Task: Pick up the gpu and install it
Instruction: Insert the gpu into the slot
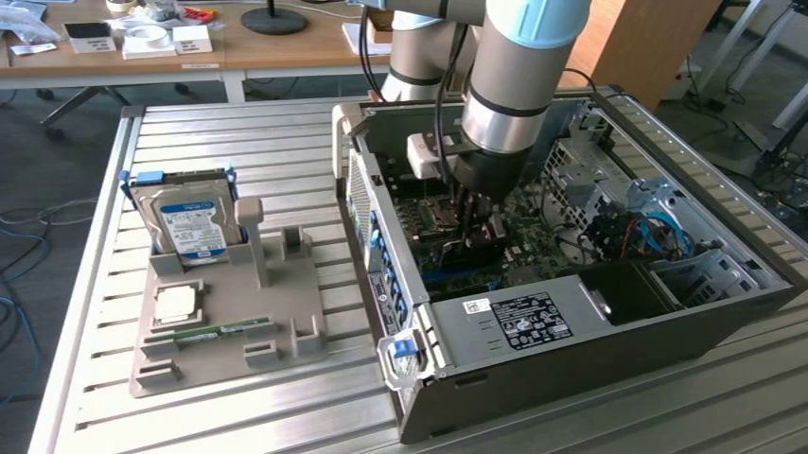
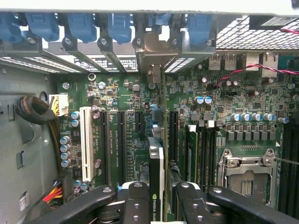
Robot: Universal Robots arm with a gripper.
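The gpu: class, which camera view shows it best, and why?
The wrist view: the gpu stands edge-on between the tool fingers, above the motherboard slots. In the exterior view the arm largely hides it inside the case.

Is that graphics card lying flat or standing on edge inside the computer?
On edge: the gpu stands upright over the motherboard, pinched by the tool.

The hand [image 2: 159, 198] is closed on the gpu [image 2: 156, 158], which is held edge-on between two black fingers [image 2: 135, 205]. The card stands over the green motherboard [image 2: 210, 93], in line with the black expansion slots [image 2: 121, 144] and beside a white slot [image 2: 85, 142]. Its metal bracket [image 2: 154, 51] meets the rear panel, among blue retaining clips [image 2: 79, 23]. An empty CPU socket [image 2: 247, 170] lies to one side.
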